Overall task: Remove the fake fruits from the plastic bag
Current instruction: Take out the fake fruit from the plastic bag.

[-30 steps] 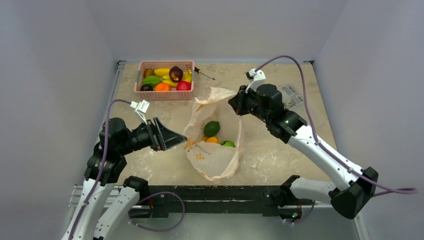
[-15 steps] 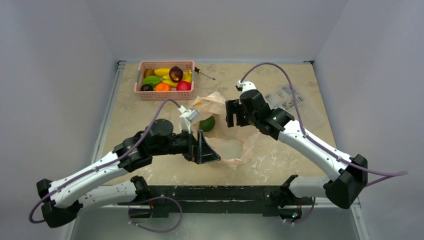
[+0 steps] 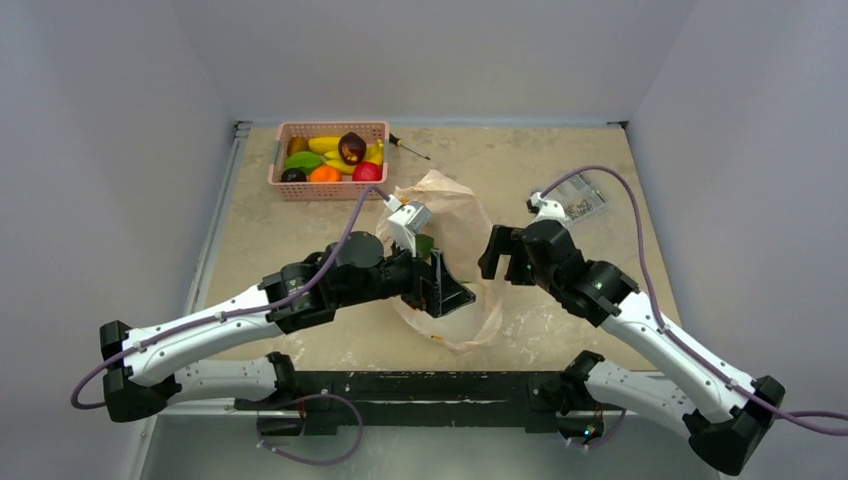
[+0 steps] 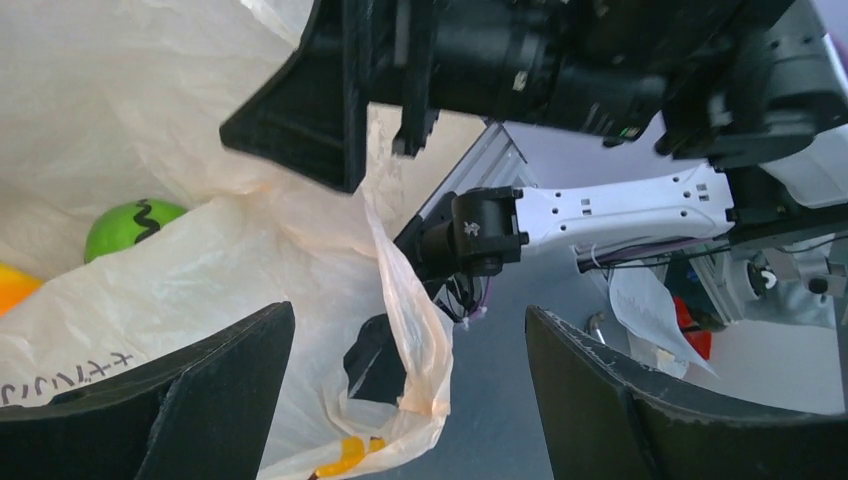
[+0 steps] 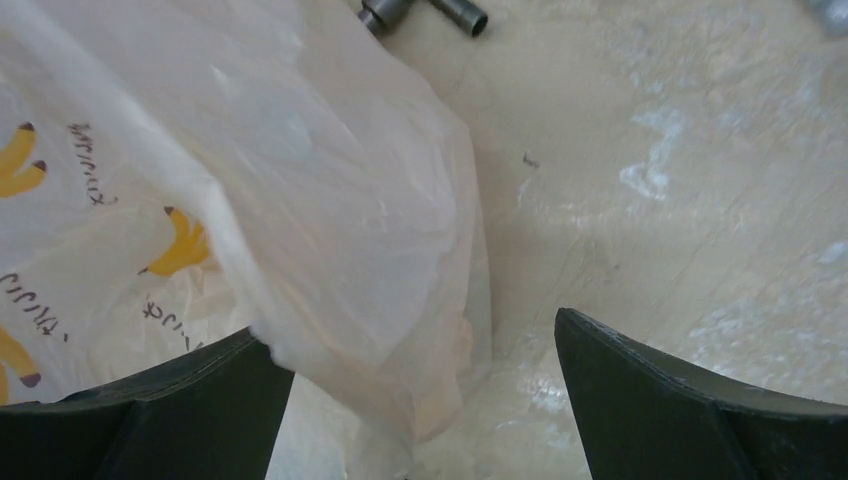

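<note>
The plastic bag (image 3: 458, 208) lies crumpled at the table's middle, its mouth toward my left arm. My left gripper (image 3: 447, 291) is open at that mouth, and a loop handle (image 4: 414, 330) hangs between its fingers, ungripped. Inside the bag a green striped ball (image 4: 131, 224) shows, with a sliver of something orange (image 4: 14, 286) beside it. In the top view a green fruit (image 3: 425, 246) peeks out beside my left wrist. My right gripper (image 3: 503, 256) stands open at the bag's right side. A fold of the bag (image 5: 330, 230) lies loose between its fingers.
A pink basket (image 3: 326, 192) holding several toy fruits stands at the back left, with a small screwdriver (image 3: 408, 147) beside it. A flat clear packet (image 3: 586, 194) lies at the back right. Bare table (image 5: 680, 180) stretches to the right of the bag.
My right gripper opened, let go of the bag and pulled back toward me. The bag slumped down. My left arm swung right and reached to the bag's mouth.
</note>
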You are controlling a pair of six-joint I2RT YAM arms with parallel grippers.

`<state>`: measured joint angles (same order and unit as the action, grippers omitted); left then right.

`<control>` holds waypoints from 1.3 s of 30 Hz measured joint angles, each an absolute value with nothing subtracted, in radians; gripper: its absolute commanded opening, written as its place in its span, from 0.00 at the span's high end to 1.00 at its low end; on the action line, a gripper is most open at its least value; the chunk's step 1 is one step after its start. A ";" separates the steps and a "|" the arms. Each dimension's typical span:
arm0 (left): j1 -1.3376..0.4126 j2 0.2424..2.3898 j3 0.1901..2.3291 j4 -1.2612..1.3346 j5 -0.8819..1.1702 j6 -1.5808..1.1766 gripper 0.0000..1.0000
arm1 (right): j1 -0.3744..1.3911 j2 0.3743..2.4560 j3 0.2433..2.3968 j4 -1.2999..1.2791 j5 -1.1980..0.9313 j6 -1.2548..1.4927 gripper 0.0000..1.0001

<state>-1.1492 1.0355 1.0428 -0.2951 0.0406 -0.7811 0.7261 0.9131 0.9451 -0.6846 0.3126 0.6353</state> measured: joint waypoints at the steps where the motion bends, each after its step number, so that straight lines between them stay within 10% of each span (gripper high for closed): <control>1: -1.152 1.046 1.053 -0.295 0.028 -0.775 0.16 | 0.726 0.904 0.913 -0.677 0.296 0.658 0.01; 6: -1.163 1.124 1.089 -0.310 -0.038 -0.767 0.22 | 0.731 0.933 0.764 -0.574 0.183 0.776 0.18; 13: -1.173 1.267 1.126 -0.425 -0.177 -0.796 0.31 | 0.792 0.861 0.587 -0.411 0.129 0.855 1.00; 39: -1.040 1.488 1.113 -0.541 -0.278 -0.817 0.40 | 0.960 0.939 0.385 -0.110 0.049 0.739 1.00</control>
<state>-1.0405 1.4883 1.1126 -0.5407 -0.2779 -0.8165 0.9604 0.9386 0.3851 -0.1097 0.0494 0.7395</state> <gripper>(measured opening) 0.602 0.006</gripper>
